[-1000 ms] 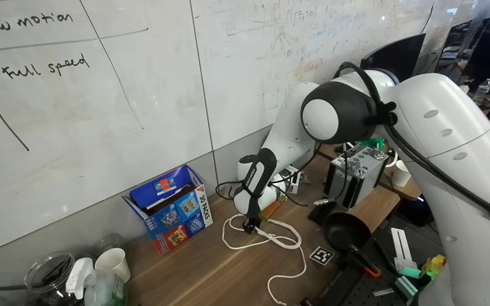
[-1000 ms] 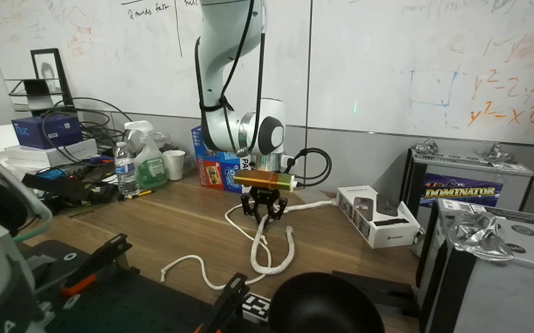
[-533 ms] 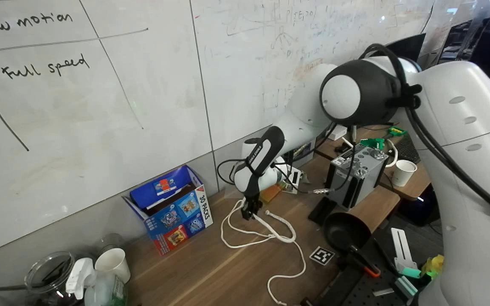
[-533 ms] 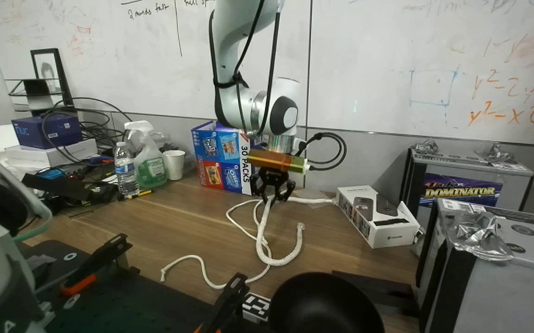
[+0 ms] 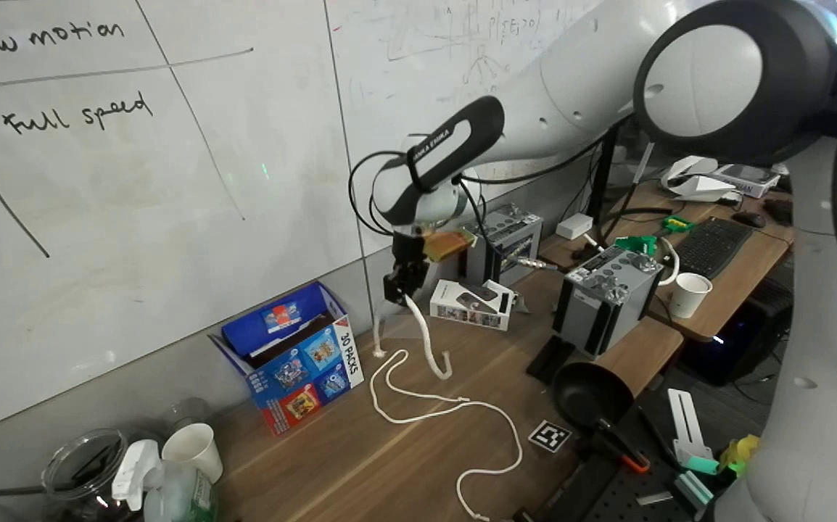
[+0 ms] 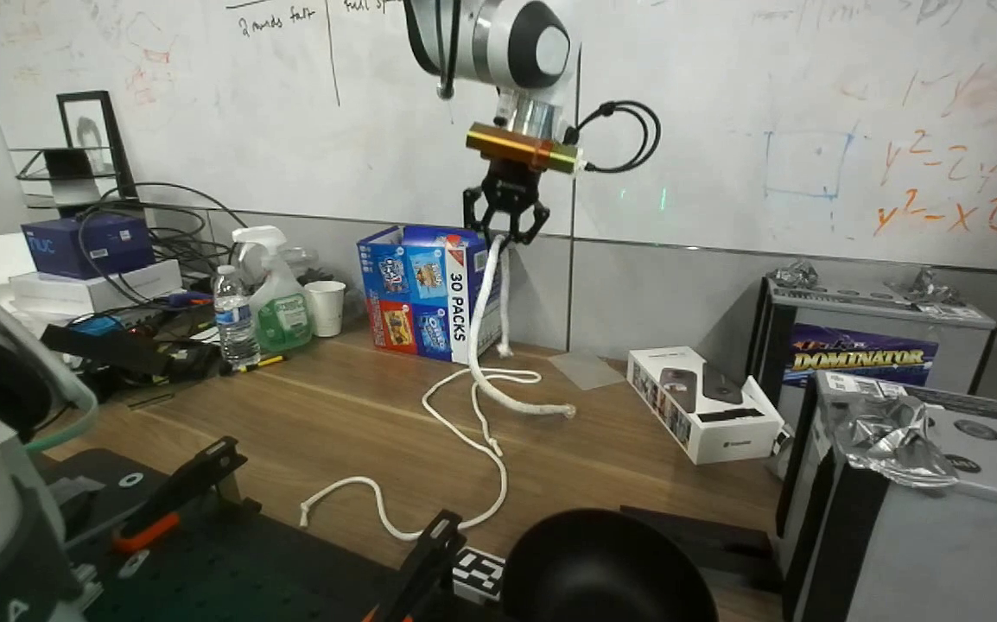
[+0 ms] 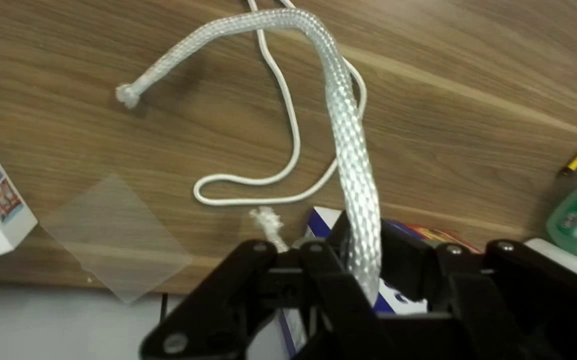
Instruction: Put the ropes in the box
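My gripper (image 6: 501, 238) is shut on a thick white rope (image 6: 474, 341), holding it up off the table. One end curves out toward the table and the other dangles on the far side of the fingers. In the wrist view that braided rope (image 7: 353, 165) runs between the jaws. A thinner white rope (image 5: 516, 435) lies in loose curves on the wooden table. The blue box (image 5: 302, 370) stands against the wall, its top open and its blue flap raised. In an exterior view the gripper hangs beside the box's upper right corner; below the jaws in the wrist view, part of the box (image 7: 321, 222) shows.
A white phone carton (image 6: 706, 423) and grey devices (image 6: 879, 320) stand to one side of the ropes. A paper cup (image 6: 326, 307) and spray bottle (image 6: 281, 311) are beside the box. A black pan (image 6: 606, 570) sits at the table's near edge; a whiteboard (image 5: 244, 145) rises behind.
My gripper has risen well above the table, lifting the thick rope clear of the thin one, whose upper loop has shifted slightly. The box has not moved.
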`<action>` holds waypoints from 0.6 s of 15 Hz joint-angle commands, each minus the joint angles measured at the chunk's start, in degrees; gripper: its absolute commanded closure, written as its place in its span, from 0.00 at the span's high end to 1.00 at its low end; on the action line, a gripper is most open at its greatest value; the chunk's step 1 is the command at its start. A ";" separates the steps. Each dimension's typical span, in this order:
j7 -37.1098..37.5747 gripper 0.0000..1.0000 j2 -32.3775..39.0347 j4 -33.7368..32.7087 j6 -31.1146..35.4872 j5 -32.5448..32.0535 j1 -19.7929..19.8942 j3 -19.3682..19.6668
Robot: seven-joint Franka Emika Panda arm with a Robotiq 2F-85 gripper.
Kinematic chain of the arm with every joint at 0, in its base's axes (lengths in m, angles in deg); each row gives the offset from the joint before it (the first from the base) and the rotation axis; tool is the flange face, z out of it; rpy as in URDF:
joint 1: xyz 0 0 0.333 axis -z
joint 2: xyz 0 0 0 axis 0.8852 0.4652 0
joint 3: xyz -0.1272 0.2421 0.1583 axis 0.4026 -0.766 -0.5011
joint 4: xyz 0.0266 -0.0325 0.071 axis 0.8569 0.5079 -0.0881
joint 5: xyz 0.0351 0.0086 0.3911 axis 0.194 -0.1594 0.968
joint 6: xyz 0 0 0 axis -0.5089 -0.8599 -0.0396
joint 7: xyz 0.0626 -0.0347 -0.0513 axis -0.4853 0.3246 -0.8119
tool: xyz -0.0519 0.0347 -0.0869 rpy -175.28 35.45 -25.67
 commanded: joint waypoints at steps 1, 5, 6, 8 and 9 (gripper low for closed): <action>1.34 0.05 -6.14 -5.44 -7.95 4.45 -3.35 1.67; 7.27 0.05 -10.07 -13.75 -13.80 6.42 -7.57 3.20; 9.33 0.05 -10.55 -16.21 -14.84 6.36 -8.74 3.50; 14.04 0.05 -10.43 -21.89 -16.59 5.27 -11.34 3.94; 15.95 0.05 -10.17 -24.92 -17.71 4.98 -12.33 4.16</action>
